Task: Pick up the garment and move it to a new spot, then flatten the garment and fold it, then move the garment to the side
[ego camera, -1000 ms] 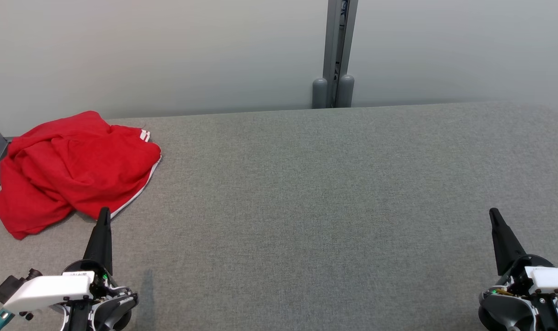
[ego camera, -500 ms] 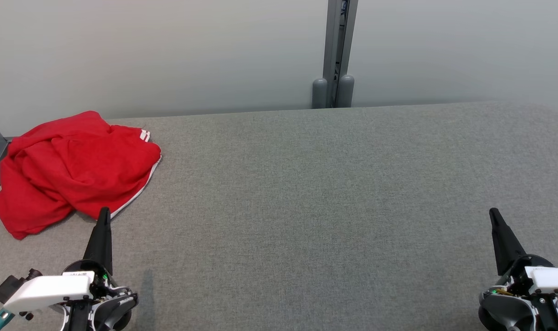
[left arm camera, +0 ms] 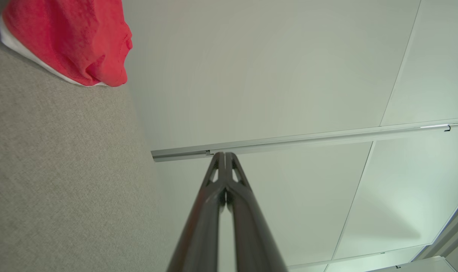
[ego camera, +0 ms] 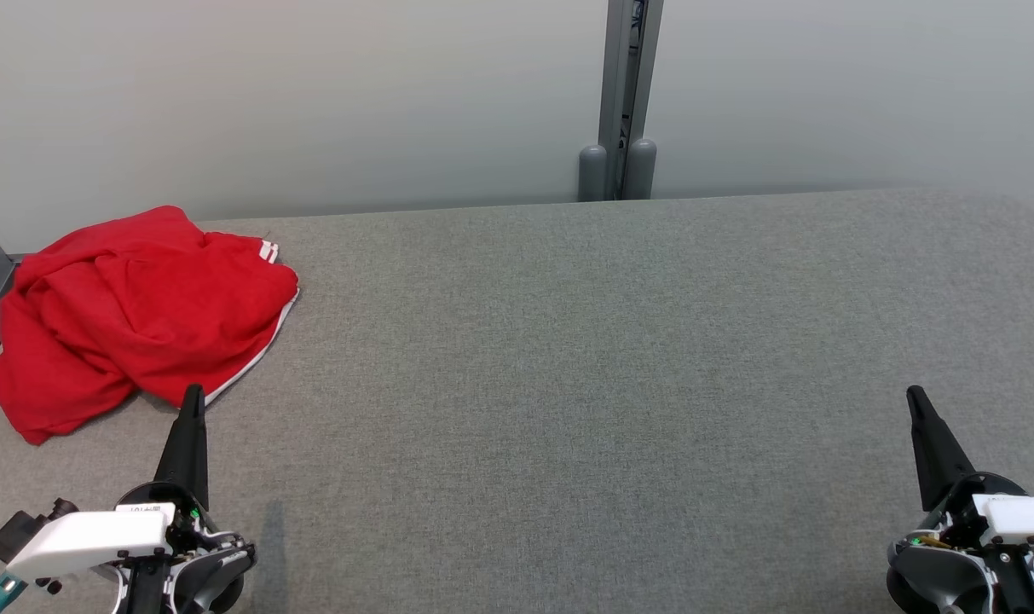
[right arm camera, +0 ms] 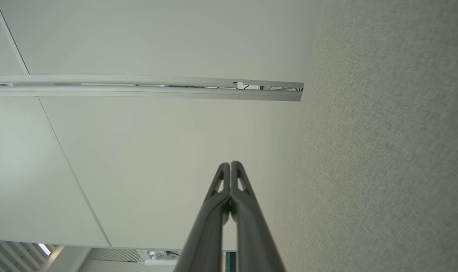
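- The red garment (ego camera: 133,307) lies crumpled in a heap at the far left of the grey worktop (ego camera: 610,358). Its white-trimmed hem faces the middle.
- The left gripper (ego camera: 194,394) sits at the near left, its tip near the garment's near hem. Its jaws are pressed together on nothing.
- The right gripper (ego camera: 915,394) sits at the near right, well apart from the cloth. Its jaws are likewise together and empty.
- The step in hand appears to be the first: picking up the garment, not yet begun.
- The next move likely calls for the left jaws to part, reach over the heap and pinch a raised fold. The bare middle of the worktop looks a fit new spot.
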You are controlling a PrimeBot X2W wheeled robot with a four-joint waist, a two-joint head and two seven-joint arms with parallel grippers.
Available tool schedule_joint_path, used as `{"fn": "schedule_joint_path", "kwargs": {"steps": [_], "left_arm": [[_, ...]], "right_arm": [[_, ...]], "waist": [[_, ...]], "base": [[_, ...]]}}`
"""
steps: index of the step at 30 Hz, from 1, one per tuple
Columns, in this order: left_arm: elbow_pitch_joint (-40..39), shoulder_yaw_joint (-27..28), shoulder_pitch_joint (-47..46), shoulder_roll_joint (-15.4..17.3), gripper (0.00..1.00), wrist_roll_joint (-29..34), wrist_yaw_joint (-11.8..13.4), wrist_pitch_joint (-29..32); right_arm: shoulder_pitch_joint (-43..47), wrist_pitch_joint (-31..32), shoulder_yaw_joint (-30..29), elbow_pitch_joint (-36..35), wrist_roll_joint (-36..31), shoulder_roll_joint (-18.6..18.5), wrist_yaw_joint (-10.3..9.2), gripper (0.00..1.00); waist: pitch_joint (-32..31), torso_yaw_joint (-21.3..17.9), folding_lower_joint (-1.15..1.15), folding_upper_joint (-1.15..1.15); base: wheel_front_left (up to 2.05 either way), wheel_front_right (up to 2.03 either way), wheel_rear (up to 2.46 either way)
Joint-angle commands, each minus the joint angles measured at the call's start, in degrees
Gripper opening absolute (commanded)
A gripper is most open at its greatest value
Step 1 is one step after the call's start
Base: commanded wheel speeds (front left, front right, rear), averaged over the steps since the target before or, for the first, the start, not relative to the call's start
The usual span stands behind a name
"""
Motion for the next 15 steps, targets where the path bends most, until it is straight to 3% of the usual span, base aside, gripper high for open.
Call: {"fn": "schedule_joint_path", "kwargs": {"steps": [1,15], "left_arm": [[-0.1,0.1,-0.8,0.2,0.0,0.0,-0.2,0.1],[-0.1,0.1,-0.8,0.2,0.0,0.0,-0.2,0.1]], "right_arm": [[-0.6,0.1,0.0,-0.1,-0.2,-0.3,0.03,0.0],[-0.6,0.1,0.0,-0.1,-0.2,-0.3,0.03,0.0]], "waist": [[0.0,0.0,0.0,0.0],[0.0,0.0,0.0,0.0]], "base": [[0.0,0.0,0.0],[0.0,0.0,0.0]]}}
